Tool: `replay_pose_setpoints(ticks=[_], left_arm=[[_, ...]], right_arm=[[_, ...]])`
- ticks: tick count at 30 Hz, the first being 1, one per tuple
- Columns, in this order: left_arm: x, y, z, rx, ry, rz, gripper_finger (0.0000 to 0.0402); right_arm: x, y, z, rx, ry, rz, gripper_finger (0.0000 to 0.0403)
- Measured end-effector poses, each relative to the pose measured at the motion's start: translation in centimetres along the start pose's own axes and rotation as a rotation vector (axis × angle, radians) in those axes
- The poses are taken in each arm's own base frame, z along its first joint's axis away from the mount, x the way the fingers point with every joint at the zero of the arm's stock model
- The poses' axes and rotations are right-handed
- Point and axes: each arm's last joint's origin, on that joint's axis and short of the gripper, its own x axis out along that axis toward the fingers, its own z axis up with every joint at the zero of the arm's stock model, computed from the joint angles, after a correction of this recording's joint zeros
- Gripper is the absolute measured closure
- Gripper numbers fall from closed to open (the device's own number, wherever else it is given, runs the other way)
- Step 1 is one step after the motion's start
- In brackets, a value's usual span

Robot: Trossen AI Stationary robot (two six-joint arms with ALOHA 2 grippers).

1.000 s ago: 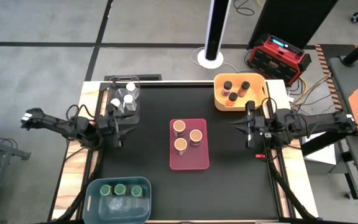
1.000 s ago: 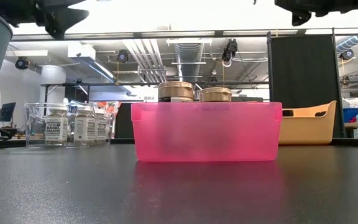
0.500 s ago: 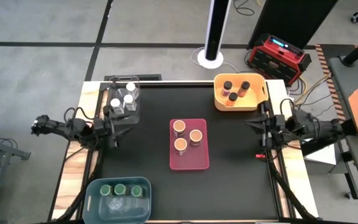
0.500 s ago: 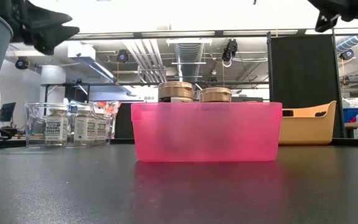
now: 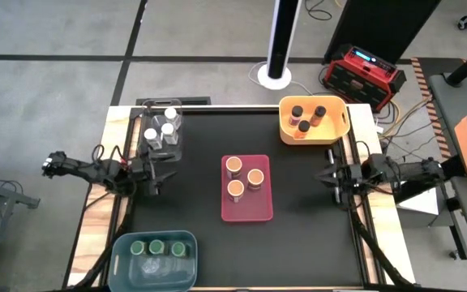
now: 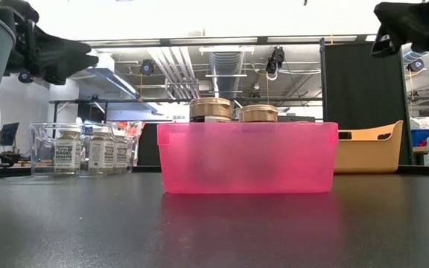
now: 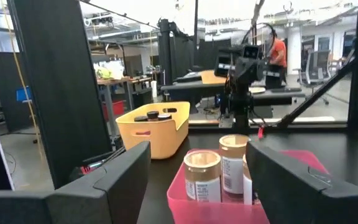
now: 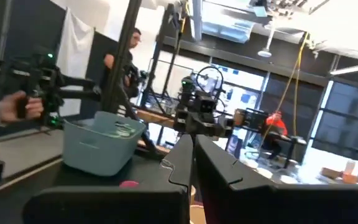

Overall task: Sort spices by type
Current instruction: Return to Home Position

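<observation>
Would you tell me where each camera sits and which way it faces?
High view: above the table, looking straight down; left gripper and right gripper show at opposite edges.
Low view: table-top height, facing the pink bin side-on; arms in its top corners.
Left wrist view: past its open fingers, across the pink bin toward the right arm.
Right wrist view: past its shut fingers, toward the blue-grey bin and left arm.
Shared: both wrist views show the opposite arm.

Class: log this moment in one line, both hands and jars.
left hand open, left edge | right hand shut, right edge | spice jars in clear bin, pink bin, yellow bin, blue bin
</observation>
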Motion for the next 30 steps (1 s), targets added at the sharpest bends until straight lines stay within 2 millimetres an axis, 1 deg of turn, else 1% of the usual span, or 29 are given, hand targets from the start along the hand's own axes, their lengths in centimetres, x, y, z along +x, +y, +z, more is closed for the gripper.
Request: replay_pose_setpoints(ticks=[3, 4, 7, 9, 12, 17, 24, 27, 30], left_arm=[[0.0, -0.1, -0.4, 0.017, 0.036, -0.005, 0.0153], [0.0, -0.1, -0.4, -0.007, 0.039, -0.005, 0.0153], [0.1, -0.1, -0.6, -0.151, 0.058, -0.003, 0.0153], [0.1, -0.1, -0.5, -0.210, 0.062, -0.001, 0.0153], [0.2, -0.1, -0.3, -0.228, 0.062, -0.001, 0.0153], [0.3, -0.2, -0.1, -0.225, 0.069, -0.001, 0.0153], [0.4, -0.3, -0.3, -0.215, 0.087, -0.001, 0.0153], [0.4, -0.3, -0.4, -0.211, 0.094, -0.001, 0.0153], [0.5, -0.3, -0.4, -0.207, 0.101, -0.001, 0.0153]], right_arm=[[0.1, 0.1, -0.2, -0.032, 0.015, 0.030, 0.0390], [0.1, 0.1, -0.2, -0.042, 0.014, 0.024, 0.0390], [0.1, -0.2, 0.0, -0.050, 0.002, -0.045, 0.0390], [0.1, -0.3, 0.1, -0.007, 0.005, -0.090, 0.0390], [0.1, -0.2, -0.3, 0.056, 0.046, -0.086, 0.0390], [0.1, 0.0, -1.1, 0.043, 0.127, -0.069, 0.0390], [0.0, 0.2, -2.2, 0.285, 0.236, -0.074, 0.0390], [0.0, 0.3, -2.5, 0.342, 0.263, -0.079, 0.0390], [0.0, 0.3, -2.5, 0.351, 0.265, -0.080, 0.0390]])
